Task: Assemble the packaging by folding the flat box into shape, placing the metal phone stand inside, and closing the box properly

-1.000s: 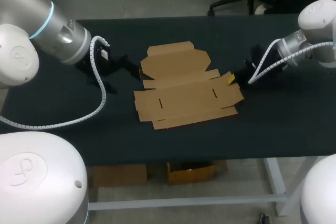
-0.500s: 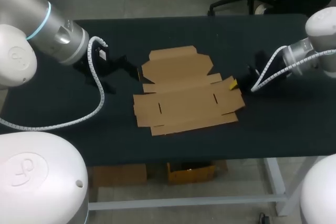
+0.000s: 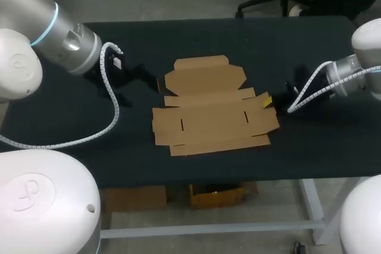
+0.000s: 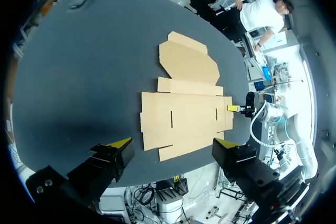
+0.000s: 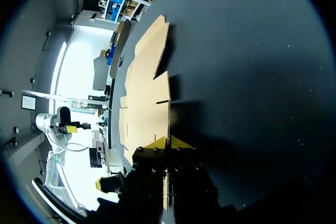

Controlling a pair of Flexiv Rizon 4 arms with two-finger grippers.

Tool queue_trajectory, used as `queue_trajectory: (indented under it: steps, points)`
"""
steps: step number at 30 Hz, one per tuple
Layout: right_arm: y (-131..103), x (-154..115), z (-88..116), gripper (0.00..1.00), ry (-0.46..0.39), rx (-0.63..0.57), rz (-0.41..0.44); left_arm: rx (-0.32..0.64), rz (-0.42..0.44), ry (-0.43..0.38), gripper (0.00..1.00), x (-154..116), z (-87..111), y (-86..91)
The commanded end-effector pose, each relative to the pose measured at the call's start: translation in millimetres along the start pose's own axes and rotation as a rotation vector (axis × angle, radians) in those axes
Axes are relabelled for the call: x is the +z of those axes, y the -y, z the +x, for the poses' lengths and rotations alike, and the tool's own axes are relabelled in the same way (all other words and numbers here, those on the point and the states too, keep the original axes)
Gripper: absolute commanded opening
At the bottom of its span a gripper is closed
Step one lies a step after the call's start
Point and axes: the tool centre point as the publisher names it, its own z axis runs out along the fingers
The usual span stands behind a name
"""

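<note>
The flat brown cardboard box [image 3: 211, 108] lies unfolded in the middle of the black table [image 3: 321, 147], with its lid panel toward the far side. My right gripper [image 3: 267, 100] is at the box's right edge. In the right wrist view its yellow tips [image 5: 167, 142] are pressed together on the edge of the box [image 5: 144, 93]. My left gripper [image 3: 149, 79] hovers just left of the box's far-left corner. In the left wrist view it [image 4: 170, 145] stands wide open with the box [image 4: 184, 111] ahead of it and nothing between its fingers. A small dark object shows near the table's far corner.
A small dark object [image 4: 79, 4] lies near the table's far corner in the left wrist view; I cannot tell what it is. Bare black tabletop surrounds the box on every side.
The right gripper has moved mainly toward the near side of the table, and the box has slid and turned slightly with it. The left gripper has stayed open in nearly the same place.
</note>
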Motion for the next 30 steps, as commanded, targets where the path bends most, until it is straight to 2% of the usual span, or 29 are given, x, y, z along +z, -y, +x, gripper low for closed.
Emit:
queue_trajectory:
  steps: [1,20,30]
  points:
    - [5,-3,-2,0.00,-0.006,0.002,-0.015,0.001,0.000,0.005,1.00,0,1.5,-0.3]
    - [22,-8,-2,0.00,-0.027,0.015,-0.014,0.000,-0.009,0.001,1.00,5,4.0,-1.3]
    - [28,-8,-2,0.00,-0.037,0.045,-0.066,-0.001,-0.012,-0.001,1.00,6,3.6,-2.4]
